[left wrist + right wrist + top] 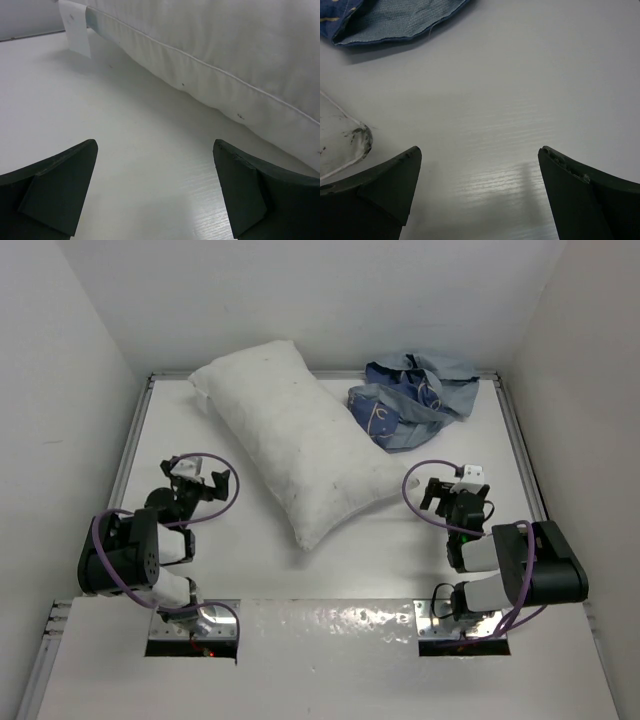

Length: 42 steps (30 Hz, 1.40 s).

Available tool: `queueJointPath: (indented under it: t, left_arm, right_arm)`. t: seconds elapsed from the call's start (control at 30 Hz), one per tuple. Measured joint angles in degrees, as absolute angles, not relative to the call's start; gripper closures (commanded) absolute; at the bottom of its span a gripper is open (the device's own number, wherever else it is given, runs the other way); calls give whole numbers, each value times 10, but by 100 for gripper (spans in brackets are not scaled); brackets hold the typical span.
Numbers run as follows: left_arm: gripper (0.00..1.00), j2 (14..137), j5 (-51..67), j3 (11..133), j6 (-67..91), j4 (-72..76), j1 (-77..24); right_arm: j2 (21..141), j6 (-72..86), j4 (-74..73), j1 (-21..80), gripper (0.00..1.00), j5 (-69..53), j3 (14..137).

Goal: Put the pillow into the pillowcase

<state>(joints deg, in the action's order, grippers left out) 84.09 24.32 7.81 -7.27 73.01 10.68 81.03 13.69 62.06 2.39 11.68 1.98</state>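
Crumpled pillowcase (415, 398) is lying with its opening hard to make out; plump, crinkly pillow (300, 440) is lying just beside. The left gripper (155, 150) and right gripper (480, 152) are hovering, jaws spread, empty.

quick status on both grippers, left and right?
Left gripper: open, holding nothing, next to the pillow.
Right gripper: open, holding nothing.

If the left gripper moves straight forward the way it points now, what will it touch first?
Most likely the pillow: in the left wrist view its long seamed side crosses the space ahead of the open left gripper, with only bare table between. How far is unclear.
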Motion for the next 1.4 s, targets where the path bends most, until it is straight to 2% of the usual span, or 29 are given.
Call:
queueJointPath:
  t: [0.23, 0.33, 0.43, 0.47, 0.5, 0.53, 0.6, 0.63, 0.7, 0.77, 0.87, 0.93, 1.0, 1.1, 1.2, 1.23, 1.3, 1.33, 1.4]
  left_arm:
    - [0, 841, 241, 78, -72, 733, 103]
    - [0, 829, 233, 81, -56, 712, 110]
    - [0, 783, 194, 172, -46, 541, 114]
    - [0, 778, 180, 239, -56, 463, 114]
    - [0, 783, 162, 322, -63, 380, 116]
    - [0, 791, 141, 404, -72, 316, 116]
    - [0, 793, 110, 524, -92, 223, 119]
    - [0, 790, 104, 568, -111, 187, 121]
    - [0, 785, 125, 632, -164, 116, 124]
    - [0, 790, 175, 682, -233, 37, 121]
    - [0, 820, 210, 729, -313, -40, 74]
    - [0, 869, 213, 769, -373, -95, 4]
    - [0, 927, 217, 801, -411, -138, -51]
    - [0, 1014, 239, 841, -440, -186, -102]
    - [1, 1055, 256, 844, -455, -202, -104]
    - [11, 1058, 257, 842, -460, -202, -102]
    - [30, 1056, 258, 835, -467, -197, -100]
    - [52, 1054, 258, 830, -474, -193, -99]
    - [87, 1050, 257, 816, -483, -191, -100]
  right_arm:
    - [807, 137, 618, 24, 1, 117, 20]
    - [737, 137, 506, 24, 1, 114, 34]
    - [660, 131, 357, 24, 1, 112, 125]
    - [646, 126, 329, 24, 6, 109, 168]
    - [638, 113, 306, 23, 21, 96, 213]
    - [638, 95, 287, 23, 56, 79, 267]
    - [665, 62, 229, 22, 76, 37, 393]
    - [696, 53, 195, 22, 79, 20, 463]
    - [785, 49, 135, 22, 36, -8, 635]
    - [882, 49, 99, 23, 12, -14, 779]
    - [1023, 47, 45, 22, 8, -13, 942]
    - [1138, 51, -16, 22, 6, -1, 1056]
    - [1211, 54, -53, 22, 5, 8, 1110]
    - [1306, 61, -93, 22, 4, 22, 1138]
    - [1349, 63, -112, 24, 7, 27, 1101]
    - [1355, 62, -121, 25, 10, 28, 1080]
    - [1360, 56, -134, 28, 24, 31, 1054]
    - [1360, 50, -143, 32, 50, 33, 1046]
    - [1359, 35, -152, 42, 83, 41, 1045]
